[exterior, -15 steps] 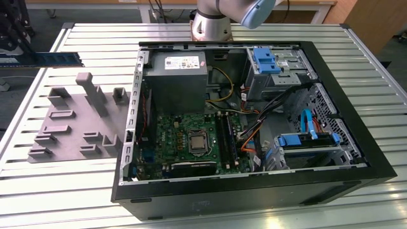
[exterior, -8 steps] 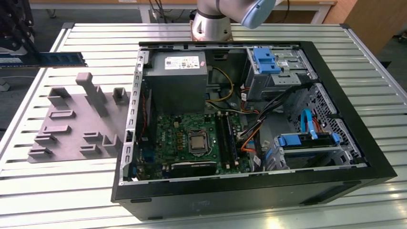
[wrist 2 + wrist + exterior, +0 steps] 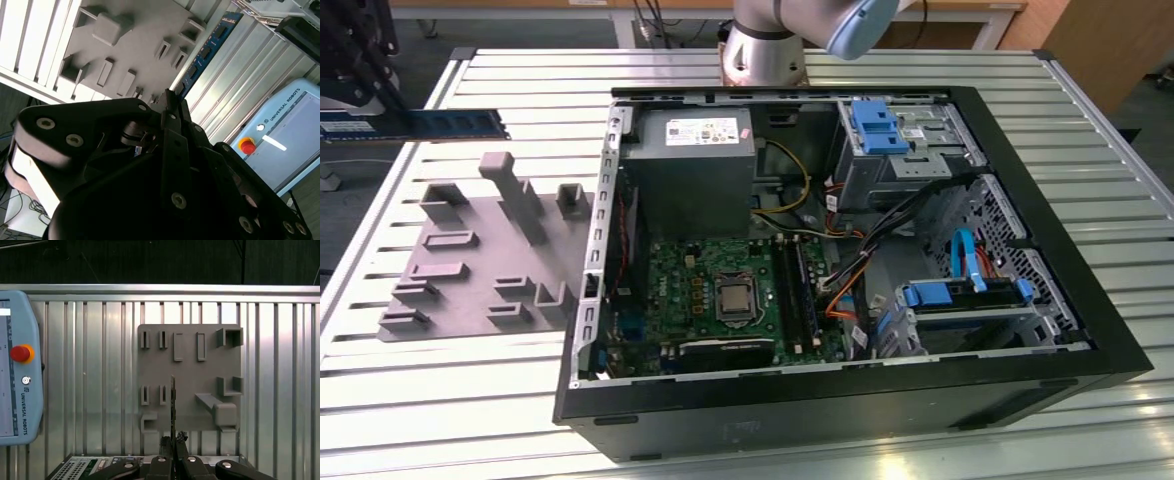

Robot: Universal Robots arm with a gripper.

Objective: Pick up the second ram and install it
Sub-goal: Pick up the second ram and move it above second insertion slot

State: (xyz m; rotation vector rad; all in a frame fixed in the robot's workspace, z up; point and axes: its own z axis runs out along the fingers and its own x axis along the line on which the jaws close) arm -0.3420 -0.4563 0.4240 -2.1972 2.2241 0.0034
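Observation:
The second ram (image 3: 454, 124), a long blue stick with dark chips, hangs level above the table's far corner at the exterior view's left, over the grey fixture plate (image 3: 467, 260). My gripper (image 3: 350, 105) is shut on it near its middle at that view's left edge. In the first wrist view the second ram (image 3: 173, 405) shows edge-on, rising from between my gripper's (image 3: 173, 442) closed fingers. In the second wrist view the second ram (image 3: 207, 50) runs out past the gripper (image 3: 169, 102). The green motherboard (image 3: 720, 290) lies inside the open computer case (image 3: 854, 400), with its memory slots (image 3: 798, 290) beside the processor.
The fixture plate (image 3: 190, 375) carries raised holders and slots. A teach pendant (image 3: 17, 365) with a red button lies on the slatted table. The arm's base (image 3: 767, 45) stands behind the case. Blue drive brackets (image 3: 874, 125) and cables crowd the case's right side.

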